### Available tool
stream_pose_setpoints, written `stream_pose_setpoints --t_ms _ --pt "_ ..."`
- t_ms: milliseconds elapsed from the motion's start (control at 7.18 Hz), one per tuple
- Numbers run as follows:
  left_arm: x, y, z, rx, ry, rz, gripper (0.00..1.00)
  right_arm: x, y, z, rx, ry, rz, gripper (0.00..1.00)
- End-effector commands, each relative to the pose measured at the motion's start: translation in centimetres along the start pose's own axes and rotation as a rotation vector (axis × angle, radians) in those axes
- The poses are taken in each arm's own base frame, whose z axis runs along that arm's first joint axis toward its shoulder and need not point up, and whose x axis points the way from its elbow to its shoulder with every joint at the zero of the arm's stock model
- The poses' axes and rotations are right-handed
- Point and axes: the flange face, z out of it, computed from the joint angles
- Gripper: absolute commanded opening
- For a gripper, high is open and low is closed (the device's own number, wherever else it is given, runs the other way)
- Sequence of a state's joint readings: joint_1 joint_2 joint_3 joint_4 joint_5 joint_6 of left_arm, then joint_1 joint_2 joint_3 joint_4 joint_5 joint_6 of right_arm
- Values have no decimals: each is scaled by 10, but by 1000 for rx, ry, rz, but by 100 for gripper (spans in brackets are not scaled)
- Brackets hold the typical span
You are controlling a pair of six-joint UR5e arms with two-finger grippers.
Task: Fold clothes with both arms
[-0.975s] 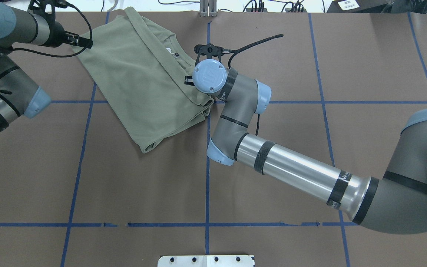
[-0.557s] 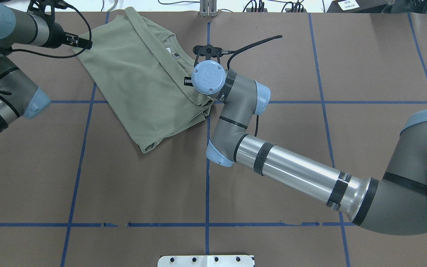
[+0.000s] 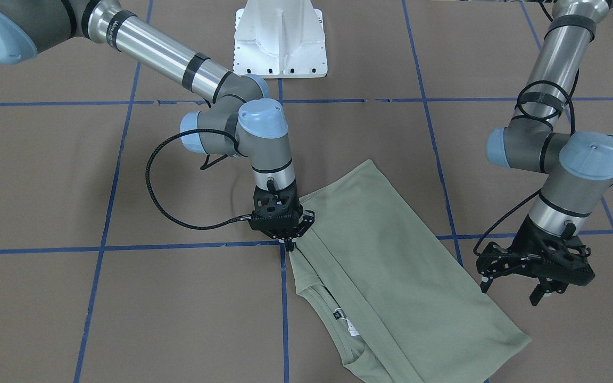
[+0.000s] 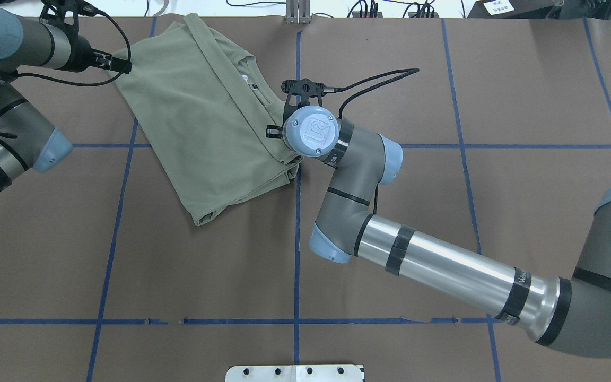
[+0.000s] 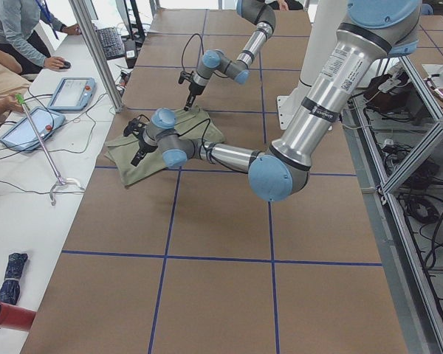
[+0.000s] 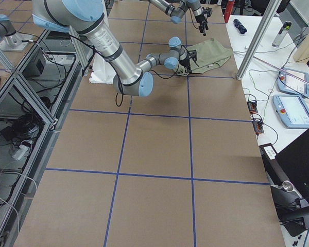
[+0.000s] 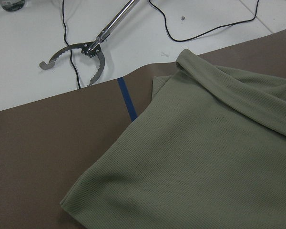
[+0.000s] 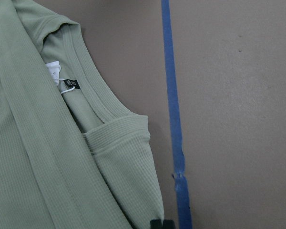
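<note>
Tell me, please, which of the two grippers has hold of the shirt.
The right gripper: its fingers are closed on the edge of the shirt near the collar. The left gripper hangs open beside the shirt, holding nothing.

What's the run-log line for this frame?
shirt: partly folded, on table | right gripper: shut on shirt edge by collar | left gripper: open, over opposite edge

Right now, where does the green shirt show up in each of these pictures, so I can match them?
Exterior front-facing: shirt lower centre-right.
Overhead: shirt upper left.
Exterior left: shirt upper left.
Exterior right: shirt top right.
Left wrist: shirt fills lower right.
Right wrist: shirt fills left half.
Shared landmark (not left wrist): blue tape line beside the shirt.
</note>
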State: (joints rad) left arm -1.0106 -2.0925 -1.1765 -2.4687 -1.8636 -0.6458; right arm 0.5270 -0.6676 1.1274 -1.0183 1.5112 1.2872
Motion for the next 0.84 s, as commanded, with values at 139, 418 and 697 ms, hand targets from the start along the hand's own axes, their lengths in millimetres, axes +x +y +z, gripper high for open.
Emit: stream_pose_setpoints --t_ms 139,418,697 --pt "4 0 -1 17 16 -4 100 56 91 -59 15 -54 -22 0" --pt "6 0 -1 18 20 -7 100 88 148 -139 3 -55 -22 0" --pt "8 1 0 16 22 -7 100 101 207 -174 18 -41 -31 0"
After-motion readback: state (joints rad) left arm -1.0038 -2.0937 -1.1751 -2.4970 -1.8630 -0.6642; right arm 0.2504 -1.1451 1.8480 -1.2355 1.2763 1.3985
